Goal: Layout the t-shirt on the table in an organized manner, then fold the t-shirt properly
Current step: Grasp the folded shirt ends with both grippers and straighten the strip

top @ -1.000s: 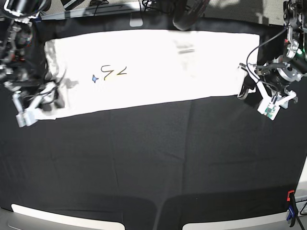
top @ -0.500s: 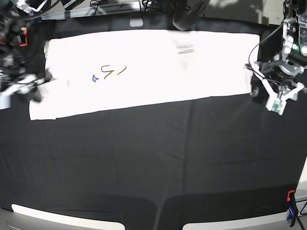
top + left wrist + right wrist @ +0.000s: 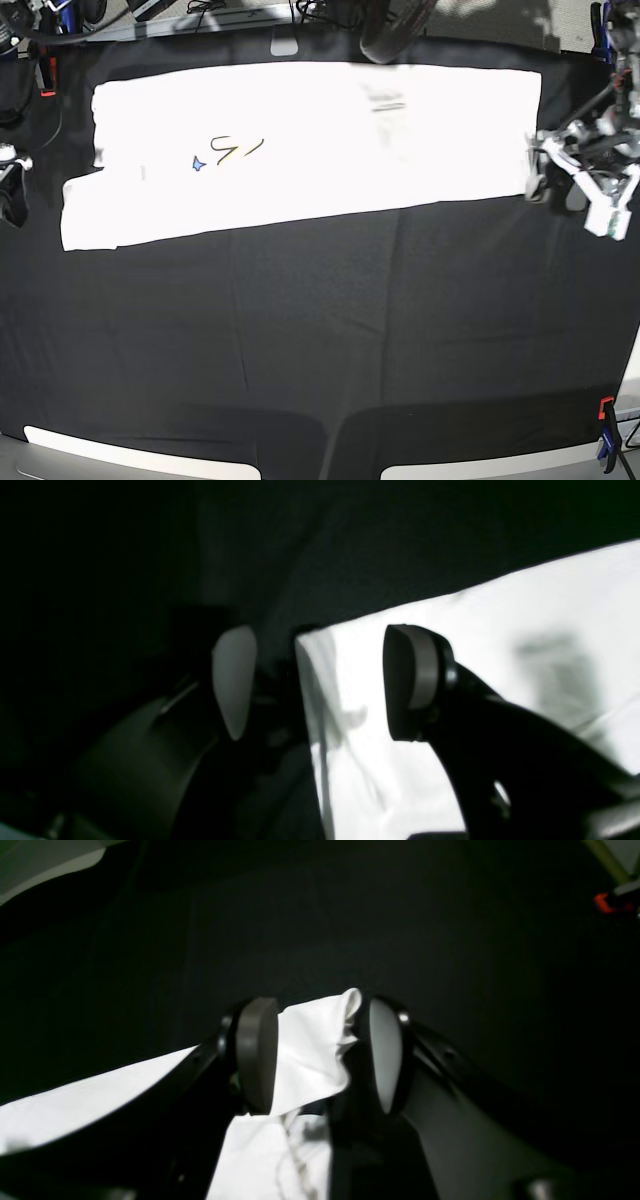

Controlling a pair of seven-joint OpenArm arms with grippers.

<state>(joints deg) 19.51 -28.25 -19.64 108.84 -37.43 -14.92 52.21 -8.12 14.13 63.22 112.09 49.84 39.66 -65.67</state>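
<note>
The t-shirt (image 3: pixel 300 145) lies flat along the far half of the table (image 3: pixel 320 340), folded into a long white band running left to right, with a small blue and yellow scrap of print showing left of its middle. Its lower left corner juts out a little further than the rest.

Look at your left gripper (image 3: pixel 556 190), on the base view's right: it sits just off the shirt's right end, over the black cloth. In the left wrist view its jaws stand wide apart, one pad (image 3: pixel 234 680) over the dark cloth, the other in front of the white fabric, and the shirt's corner (image 3: pixel 320 645) lies between them, below, not pinched. It holds nothing.

Your right gripper (image 3: pixel 322 1060) is at the base view's far left edge, mostly cut off there. In the right wrist view its jaws are partly apart, with a rumpled fold of white cloth lying below, between the two pads. The fold's tip only looks close to one pad; it lies well below, and neither pad presses it.

Around the shirt: a dark rounded object (image 3: pixel 395 30) overhangs the far edge near the middle, cables (image 3: pixel 210 8) trail behind it, and an orange-and-blue clamp (image 3: pixel 606 448) grips the near right edge. Nothing lies on the shirt itself.
</note>
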